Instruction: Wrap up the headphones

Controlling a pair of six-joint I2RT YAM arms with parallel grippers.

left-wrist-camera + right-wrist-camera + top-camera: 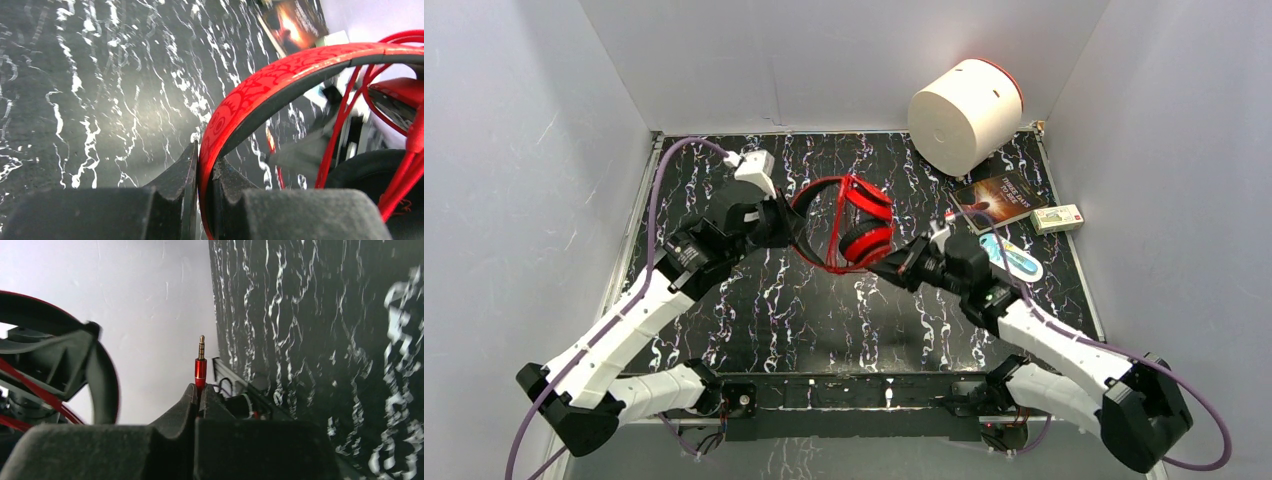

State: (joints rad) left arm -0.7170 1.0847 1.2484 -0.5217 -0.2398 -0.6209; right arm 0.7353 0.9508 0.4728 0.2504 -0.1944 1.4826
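The red headphones (856, 222) with black inner band and pads are held above the black marbled table (804, 320) near its middle. My left gripper (786, 226) is shut on the headband (260, 85); both jaws press the red band from either side in the left wrist view. The thin red cable (832, 240) runs in loops around the earcups (867, 240), also seen in the left wrist view (345, 115). My right gripper (886, 268) is shut on the cable's jack plug (200, 365), whose metal tip sticks out above the closed fingertips.
A white cylinder with a red rim (964, 115) lies at the back right. A book (1002, 200), a small white box (1057, 219) and a blue-white packet (1014, 258) lie at the right side. White walls enclose the table.
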